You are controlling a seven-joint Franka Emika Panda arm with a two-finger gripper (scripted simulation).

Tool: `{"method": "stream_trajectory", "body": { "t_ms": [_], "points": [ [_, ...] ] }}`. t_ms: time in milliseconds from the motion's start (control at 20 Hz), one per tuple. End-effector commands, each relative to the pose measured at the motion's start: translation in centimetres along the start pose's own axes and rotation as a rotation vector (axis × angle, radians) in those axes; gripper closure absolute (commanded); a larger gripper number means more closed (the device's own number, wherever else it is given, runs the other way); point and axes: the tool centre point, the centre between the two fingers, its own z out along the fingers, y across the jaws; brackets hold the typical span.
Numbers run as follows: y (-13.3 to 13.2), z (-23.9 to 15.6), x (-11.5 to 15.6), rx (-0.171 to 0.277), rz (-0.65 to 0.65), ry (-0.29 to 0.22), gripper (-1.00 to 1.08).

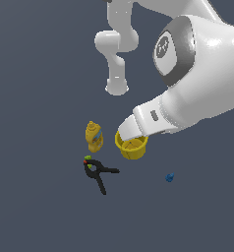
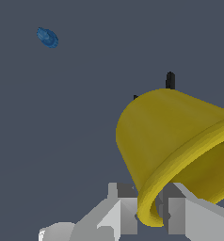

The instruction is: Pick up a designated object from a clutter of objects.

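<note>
The yellow cup sits tilted in the middle of the exterior view, just under my white hand. My gripper is shut on its rim. In the wrist view the cup looms large on the right, lying at an angle, with its thick rim pinched between my two grey fingers; the gripper straddles that rim. I cannot tell whether the cup touches the floor. The rest of the clutter lies around it.
The yellow bottle stands just to the exterior view's left of the cup. The black spring clamp lies below it; its black handle ends poke out behind the cup. The tiny blue object lies apart.
</note>
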Motion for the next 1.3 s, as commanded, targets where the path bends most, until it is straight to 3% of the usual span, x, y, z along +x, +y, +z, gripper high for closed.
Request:
{"method": "stream_trajectory", "body": {
  "t_ms": [0,650,1250],
  "points": [
    [0.2,-1.9,0.0,-0.001,0.001,0.001,1.08],
    [0.8,-8.6,0.4,-0.002,0.002,0.001,1.08],
    [1.2,-11.6,0.6,-0.004,0.003,0.001,1.08]
  ]
}}
